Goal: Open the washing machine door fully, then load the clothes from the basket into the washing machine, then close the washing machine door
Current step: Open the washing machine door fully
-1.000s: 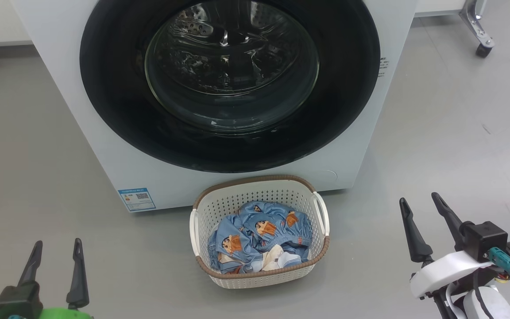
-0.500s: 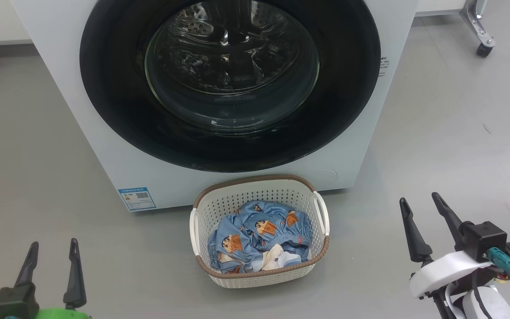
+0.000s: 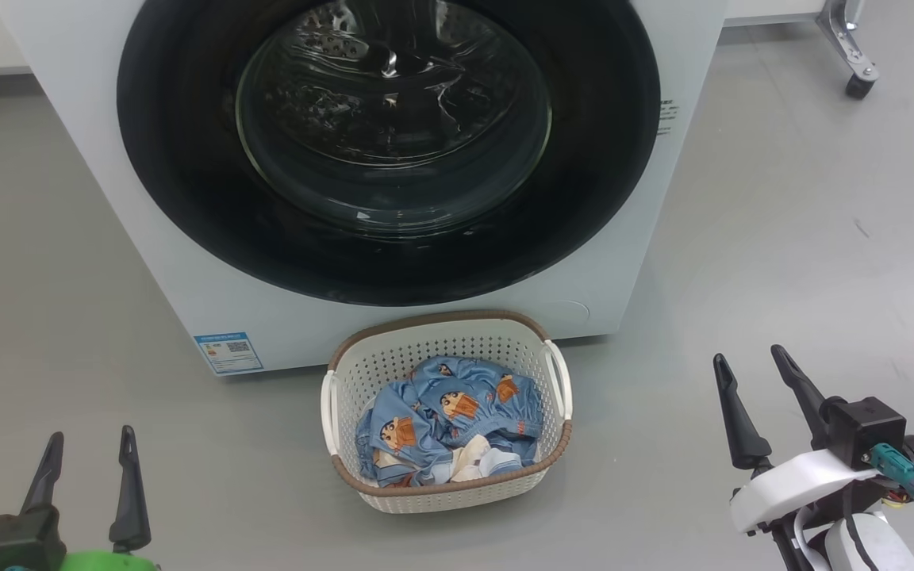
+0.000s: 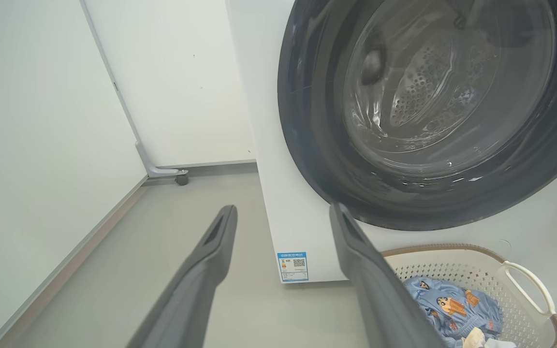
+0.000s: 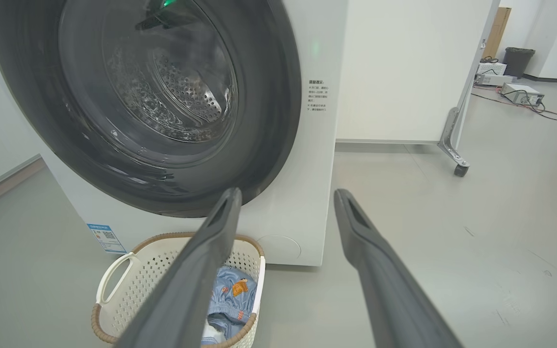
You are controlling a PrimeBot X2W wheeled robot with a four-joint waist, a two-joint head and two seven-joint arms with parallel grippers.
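Right, the washing machine (image 3: 147,238) stands on the grey floor (image 3: 782,238) w/ the washing machine door (image 3: 179,206) shut flat against its front. The steel drum (image 3: 362,71) shows through the bulging glass. The basket (image 3: 441,319) sits on the floor just in front of the machine, below the door's lower edge (the blue label sticker (image 3: 227,352) is on the machine's corner to its left). The clothes (image 3: 457,404) lie bunched inside the basket: blue printed fabric on top, a cream piece toward the near rim.

Left gripper (image 3: 90,432) is at lower left of the head view, fingers spread, nothing btwn them, well apart from the basket. Right gripper (image 3: 746,353) is at lower right, fingers likewise spread and empty, also well apart from the basket. Both sets of fingers point toward the machine; neither touches door, basket or clothes.
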